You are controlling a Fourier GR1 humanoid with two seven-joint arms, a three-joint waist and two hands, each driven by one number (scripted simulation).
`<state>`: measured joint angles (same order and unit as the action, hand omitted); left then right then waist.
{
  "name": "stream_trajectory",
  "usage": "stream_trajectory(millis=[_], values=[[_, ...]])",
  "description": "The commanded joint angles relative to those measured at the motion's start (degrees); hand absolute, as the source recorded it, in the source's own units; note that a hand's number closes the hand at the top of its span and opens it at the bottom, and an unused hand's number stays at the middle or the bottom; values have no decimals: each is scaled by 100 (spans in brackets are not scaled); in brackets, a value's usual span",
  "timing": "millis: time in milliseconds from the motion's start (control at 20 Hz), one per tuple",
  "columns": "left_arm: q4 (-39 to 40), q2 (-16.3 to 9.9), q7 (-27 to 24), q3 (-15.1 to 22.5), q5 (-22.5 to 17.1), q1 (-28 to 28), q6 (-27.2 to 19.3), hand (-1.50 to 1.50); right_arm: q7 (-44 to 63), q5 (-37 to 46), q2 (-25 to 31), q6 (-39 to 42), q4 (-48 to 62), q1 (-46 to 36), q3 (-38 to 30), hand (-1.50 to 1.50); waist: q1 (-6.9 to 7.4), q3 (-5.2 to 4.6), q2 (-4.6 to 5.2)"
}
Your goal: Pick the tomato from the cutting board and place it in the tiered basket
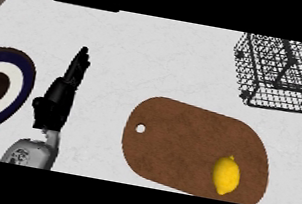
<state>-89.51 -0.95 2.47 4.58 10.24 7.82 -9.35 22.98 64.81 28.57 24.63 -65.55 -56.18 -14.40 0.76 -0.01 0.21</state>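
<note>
There is one yellow lemon (227,175), one brown cutting board (177,139), one black wire basket (287,75), one blue and white plate (15,81), and one black hand (59,95).

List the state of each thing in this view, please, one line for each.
Left hand: open, fingers straight, holding nothing, between plate and board.
Lemon: lying on the cutting board, untouched.
Cutting board: flat on the counter, holding only the lemon.
Wire basket: upright, nothing seen inside.
Plate: flat on the counter.
</note>
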Motion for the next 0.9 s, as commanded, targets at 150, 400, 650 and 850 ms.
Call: stream_trajectory(millis=[150, 400, 650, 850], values=[[-137, 56, 128, 5, -34, 14, -15, 0, 426, -601, -279, -598, 761, -121, -978, -150, -16, 3, -10], [-125, -12, 96, -31, -4, 51, 17, 0, -150, -1152, -158, -804, 1157, -101, -1306, -150, -25, 3, -13], [-152, 89, -4, 184, 109, -204, -71, 0, -117, -1580, -206, -1772, 1245, -274, -1982, -150, 3, 6, -9], [-338, 40, 30, 86, 62, -371, -47, 0, 205, -1770, 455, -1691, 1092, -232, -2394, -150, -42, 3, -34]])
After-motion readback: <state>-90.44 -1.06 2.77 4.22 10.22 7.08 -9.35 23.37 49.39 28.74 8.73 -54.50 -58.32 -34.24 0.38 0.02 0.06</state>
